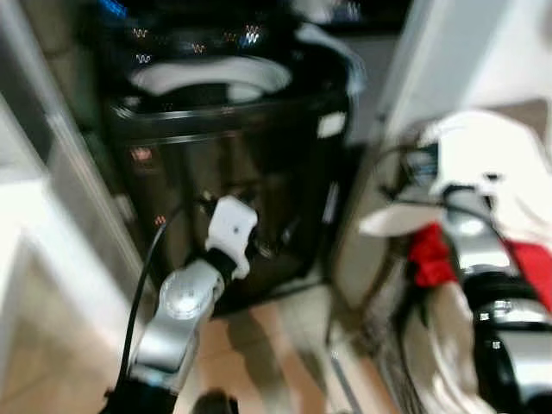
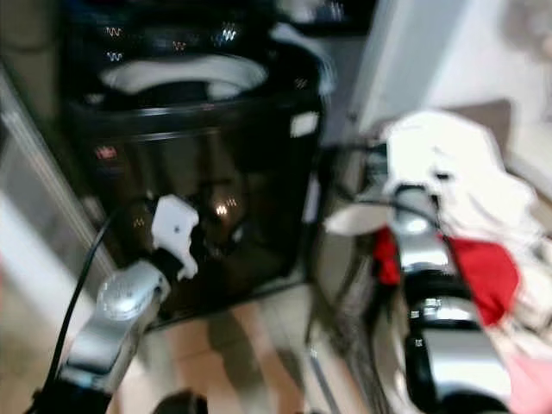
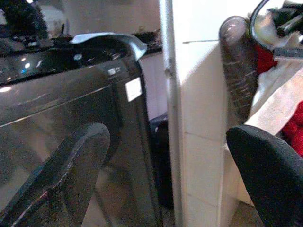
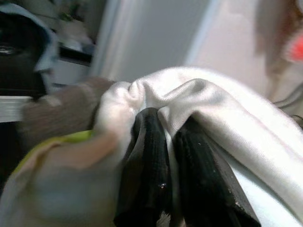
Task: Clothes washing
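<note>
Standing in front of a glossy black top-loading washing machine [image 1: 233, 147], lid up, round drum opening with a pale rim [image 1: 207, 76] showing on top and little lit icons glowing along the back panel. Front of it super shiny, reflecting everything. Head views pretty blurry.

Left gripper [image 3: 165, 175] hanging low by the machine's front corner, jaws spread wide with nothing between them, two thick matte black fingers [image 3: 61, 175] framing the smooth dark side panel. Small white sticker [image 3: 133, 89] sitting on that panel near the top. Silver left arm with a white plastic wrist block [image 1: 231, 231] and a black cable looping off it, pointing at the machine.

Right gripper [image 4: 173, 165] buried in a soft, silky white piece of clothing [image 4: 213, 118], jaws pressed together and pinching a fold of that fabric, ribbed black fingers [image 4: 147, 165] half swallowed by the wrinkles. A yellow-green edge of cloth [image 4: 57, 142] blurring past nearby.

Laundry itself piling up to the right of the washer: crumpled white clothes [image 1: 492, 164] on top, bright red garment [image 2: 483, 272] bunched underneath, draping around the silver right arm [image 2: 423, 250]. White tiled wall edge [image 3: 199, 118] between pile and machine. Beige tiled floor [image 1: 259, 345] underneath.
</note>
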Robot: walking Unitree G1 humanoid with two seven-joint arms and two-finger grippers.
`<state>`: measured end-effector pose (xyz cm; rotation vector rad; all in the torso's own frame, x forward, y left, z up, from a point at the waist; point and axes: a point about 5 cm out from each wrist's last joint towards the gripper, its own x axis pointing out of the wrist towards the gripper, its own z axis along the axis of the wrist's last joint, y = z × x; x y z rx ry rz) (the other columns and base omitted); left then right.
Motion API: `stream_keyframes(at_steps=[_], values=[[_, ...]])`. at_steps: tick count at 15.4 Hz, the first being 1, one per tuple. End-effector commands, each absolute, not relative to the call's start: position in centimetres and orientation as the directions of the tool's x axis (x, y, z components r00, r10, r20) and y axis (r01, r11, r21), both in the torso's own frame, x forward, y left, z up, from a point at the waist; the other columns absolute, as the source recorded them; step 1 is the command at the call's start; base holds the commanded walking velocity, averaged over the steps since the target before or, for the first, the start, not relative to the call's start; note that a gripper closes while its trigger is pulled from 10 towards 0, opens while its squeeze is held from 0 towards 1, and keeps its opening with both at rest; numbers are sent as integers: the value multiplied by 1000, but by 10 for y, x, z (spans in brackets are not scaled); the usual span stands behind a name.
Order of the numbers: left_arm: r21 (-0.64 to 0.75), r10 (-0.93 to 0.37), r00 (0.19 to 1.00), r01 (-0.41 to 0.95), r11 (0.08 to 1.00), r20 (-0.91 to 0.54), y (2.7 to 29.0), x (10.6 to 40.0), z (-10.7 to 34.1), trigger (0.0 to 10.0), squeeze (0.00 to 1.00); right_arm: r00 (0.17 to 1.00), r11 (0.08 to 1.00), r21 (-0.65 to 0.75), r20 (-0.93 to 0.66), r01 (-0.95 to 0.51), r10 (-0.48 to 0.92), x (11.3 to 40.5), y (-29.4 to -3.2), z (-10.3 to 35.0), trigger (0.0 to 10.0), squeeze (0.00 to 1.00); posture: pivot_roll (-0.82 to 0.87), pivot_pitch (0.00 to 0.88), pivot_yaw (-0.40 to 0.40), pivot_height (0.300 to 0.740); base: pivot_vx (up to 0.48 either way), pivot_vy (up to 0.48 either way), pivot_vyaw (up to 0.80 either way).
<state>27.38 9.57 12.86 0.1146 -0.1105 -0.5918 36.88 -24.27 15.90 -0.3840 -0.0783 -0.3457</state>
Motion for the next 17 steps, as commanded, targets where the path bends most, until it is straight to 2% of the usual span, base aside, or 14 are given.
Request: stream_keyframes(at_steps=[1, 2, 6, 9, 12, 13, 14, 16, 17], values=[[142, -577, 812, 564, 814, 82, 91, 275, 132, 10000, 0, 922, 845, -373, 97, 383, -375, 366, -253, 152, 10000, 0, 36, 1, -30, 732, 0, 0, 0], [144, -579, 811, 566, 812, 82, 89, 278, 132, 10000, 0, 929, 850, -382, 73, 362, -363, 364, -250, 144, 10000, 1000, 13, 0, -13, 732, 0, 0, 0], [143, -589, 804, 575, 806, 88, 87, 279, 134, 10000, 0, 902, 811, -402, 115, 425, -416, 360, -261, 144, 10000, 1000, 10, 1, -10, 732, 0, 0, 0], [141, -591, 802, 577, 804, 91, 86, 280, 134, 10000, 0, 867, 776, -409, 358, 480, -348, 366, -253, 187, 10000, 1000, 9, 3, -10, 732, 0, 0, 0], [142, -595, 799, 581, 801, 89, 85, 279, 134, 10000, 0, 871, 805, -356, 322, 475, -372, 368, -255, 186, 10000, 1000, 13, 0, -10, 732, 0, 0, 0], [145, -598, 797, 583, 799, 88, 85, 279, 134, 10000, 0, 894, 853, -285, 236, 438, -380, 369, -254, 174, 10000, 1000, 14, 0, -12, 732, 0, 0, 0], [145, -598, 797, 583, 799, 88, 85, 279, 134, 10000, 0, 901, 864, -268, 218, 426, -376, 370, -253, 172, 10000, 1000, 14, 0, -12, 732, 0, 0, 0], [146, -601, 795, 587, 797, 86, 85, 278, 133, 10000, 0, 923, 922, -66, 75, 382, -377, 371, -248, 155, 10000, 1000, 14, 0, -14, 732, 0, 0, 0], [147, -603, 794, 588, 795, 83, 85, 278, 133, 10000, 0, 931, 928, -78, 78, 364, -358, 372, -246, 155, 10000, 1000, 14, 0, -15, 732, 0, 0, 0]])
